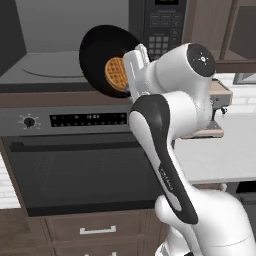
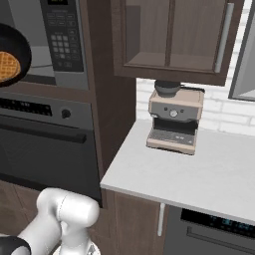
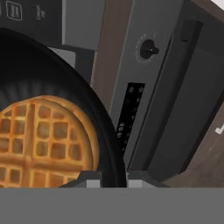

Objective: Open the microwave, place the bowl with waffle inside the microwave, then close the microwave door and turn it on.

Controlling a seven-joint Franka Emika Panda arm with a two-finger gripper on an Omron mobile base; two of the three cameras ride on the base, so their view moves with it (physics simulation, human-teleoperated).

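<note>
Black oven with knobs and long bar handle, set low in the dark wood cabinetry. Above it, wide dark grey microwave, light grey interior exposed, keypad panel at right. Pale grey bench off to the right, carrying a beige coffee machine. Small round black bowl with golden-brown waffle held tilted on edge before the microwave's opening. Pincer pinching the bowl's rim.
</note>
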